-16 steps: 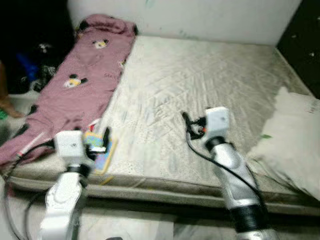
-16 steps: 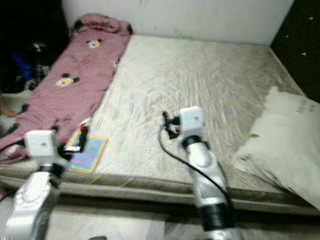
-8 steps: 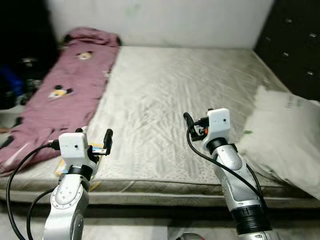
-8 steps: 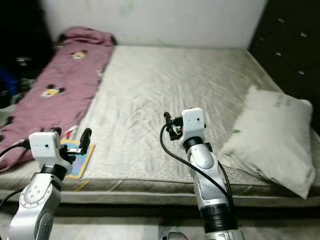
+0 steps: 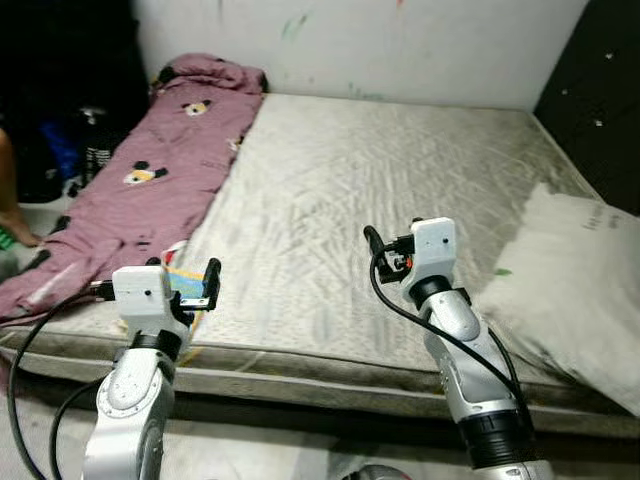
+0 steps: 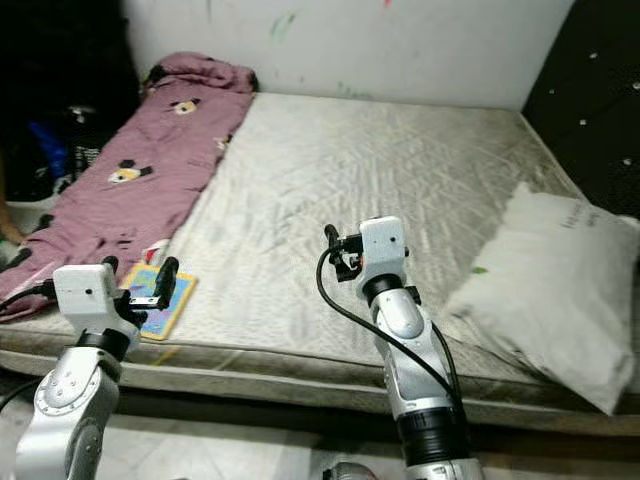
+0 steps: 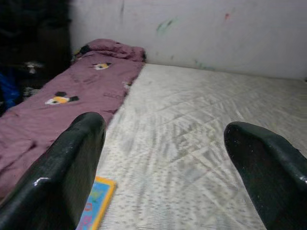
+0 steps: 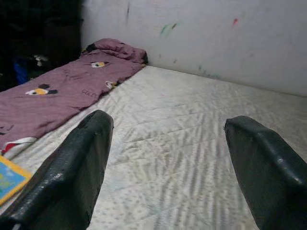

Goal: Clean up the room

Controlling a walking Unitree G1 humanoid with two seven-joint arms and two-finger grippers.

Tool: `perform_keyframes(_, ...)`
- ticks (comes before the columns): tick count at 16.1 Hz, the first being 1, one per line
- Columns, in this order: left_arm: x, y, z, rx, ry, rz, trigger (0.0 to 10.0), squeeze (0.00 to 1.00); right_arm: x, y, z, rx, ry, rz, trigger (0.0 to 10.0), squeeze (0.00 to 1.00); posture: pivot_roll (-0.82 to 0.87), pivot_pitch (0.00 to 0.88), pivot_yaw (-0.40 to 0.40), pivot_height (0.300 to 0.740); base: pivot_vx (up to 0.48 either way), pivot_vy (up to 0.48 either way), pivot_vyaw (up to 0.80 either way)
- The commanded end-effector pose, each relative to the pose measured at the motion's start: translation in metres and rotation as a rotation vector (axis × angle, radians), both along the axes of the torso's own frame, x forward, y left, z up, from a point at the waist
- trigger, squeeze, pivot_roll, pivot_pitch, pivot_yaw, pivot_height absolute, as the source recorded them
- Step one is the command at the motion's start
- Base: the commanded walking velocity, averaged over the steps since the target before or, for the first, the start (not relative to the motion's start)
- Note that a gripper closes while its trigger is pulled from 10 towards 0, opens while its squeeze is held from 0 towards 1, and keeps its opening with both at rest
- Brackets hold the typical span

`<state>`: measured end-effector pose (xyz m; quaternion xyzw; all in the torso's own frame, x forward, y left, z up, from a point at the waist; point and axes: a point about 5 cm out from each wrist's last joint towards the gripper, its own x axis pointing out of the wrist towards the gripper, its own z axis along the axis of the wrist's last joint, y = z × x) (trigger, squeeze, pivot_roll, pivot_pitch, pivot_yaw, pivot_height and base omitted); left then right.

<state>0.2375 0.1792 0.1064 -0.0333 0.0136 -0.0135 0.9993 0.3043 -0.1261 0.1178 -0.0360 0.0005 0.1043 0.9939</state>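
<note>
You have even, fairly bright light on the mattress (image 5: pixel 380 180) and wall (image 5: pixel 400 45), with no glare. The far corner on the left pincer's (image 7: pixel 163 153) outer side is nearly black. Head views are sharp now, with soft shadows under the arms. In the wrist views the black fingers (image 8: pixel 72 167) loom large and slightly blurred.

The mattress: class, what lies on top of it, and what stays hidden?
On the mattress lie a pink blanket, a white pillow and a colourful book. Whatever the blanket and pillow cover is hidden.
</note>
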Motion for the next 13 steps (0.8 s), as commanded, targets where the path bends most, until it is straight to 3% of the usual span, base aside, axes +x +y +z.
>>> perform_keyframes(1,0.0016,-0.0021,0.0005,-0.002,0.004,-0.007,10.0,0.0,0.0018,-0.0021,0.0007,0.0,0.0,-0.004,10.0,0.0,-0.07,0.0,-0.024,0.74,0.0,-0.307,0.0)
perform_keyframes(8,0.0015,-0.0039,0.0003,-0.011,0.006,-0.011,10.0,0.0,0.0015,-0.0027,0.0011,-0.01,-0.002,-0.002,10.0,0.0,-0.08,0.0,-0.027,0.74,0.0,-0.306,0.0)
perform_keyframes(13,0.0011,-0.0054,0.0019,-0.034,-0.012,-0.031,10.0,0.0,0.0015,-0.0029,0.0013,-0.013,-0.004,-0.002,10.0,0.0,-0.08,0.0,-0.028,0.74,0.0,0.0,0.0)
